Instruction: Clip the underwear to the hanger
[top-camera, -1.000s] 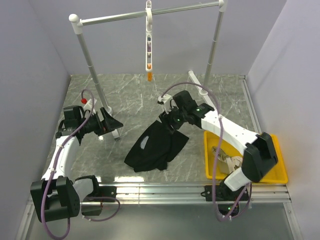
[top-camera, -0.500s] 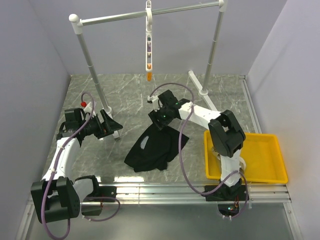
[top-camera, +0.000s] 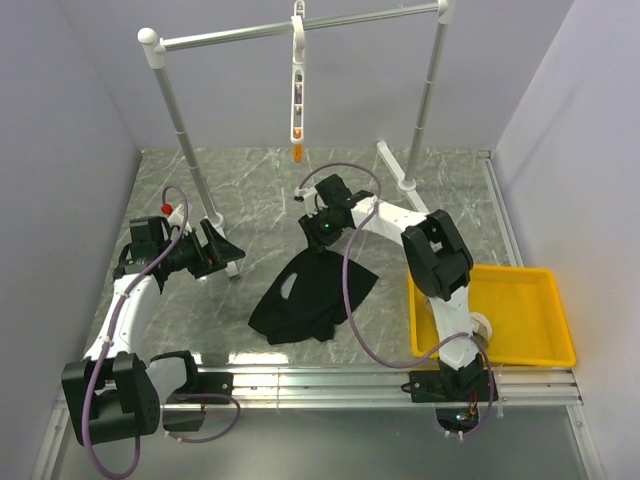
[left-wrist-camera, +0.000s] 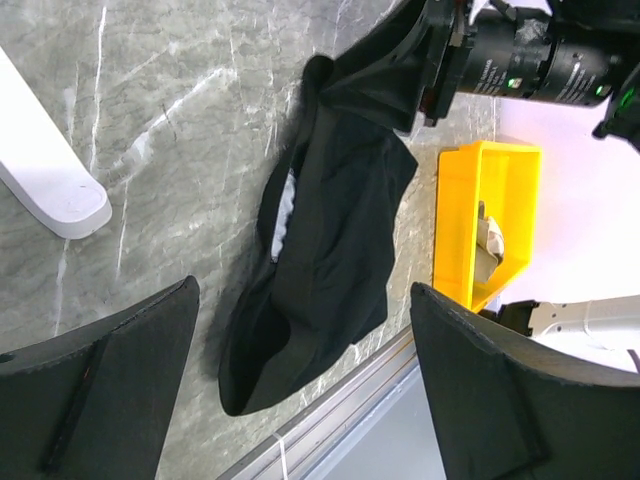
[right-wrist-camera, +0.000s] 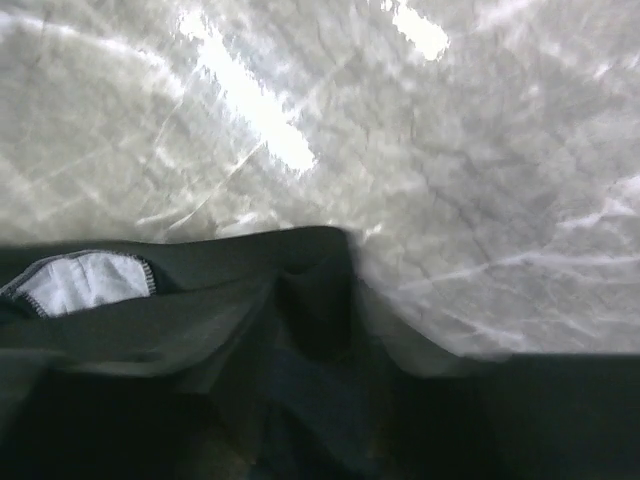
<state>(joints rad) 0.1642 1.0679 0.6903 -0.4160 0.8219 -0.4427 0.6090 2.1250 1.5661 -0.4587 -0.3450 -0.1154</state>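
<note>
The right gripper (top-camera: 323, 236) had moved left from a second before and sat at the far edge of the underwear (top-camera: 310, 295). Its arm, earlier bent over the yellow tray (top-camera: 545, 271), now bent over the tray's left edge and left most of the tray uncovered. Black cloth filled the lower half of its wrist view, so whether its jaws gripped the fabric could not be told. The left gripper (top-camera: 225, 248) had not shifted. It hung just beside the foot (left-wrist-camera: 50, 190) of the white rail (top-camera: 250, 33), jaws spread wide and empty, well apart from the underwear.

The underwear lay crumpled on the grey marbled table (top-camera: 260, 190), between the two arms, with a pale patch showing in its folds. Bare tabletop lay behind it, up to the rail's feet. The slim white hanger (top-camera: 297, 90) hung straight down from the rail by its hook, an orange clip (top-camera: 297, 153) at its low end, above and beyond the right gripper. A pale cloth (left-wrist-camera: 490, 238) lay in the tray.
</note>
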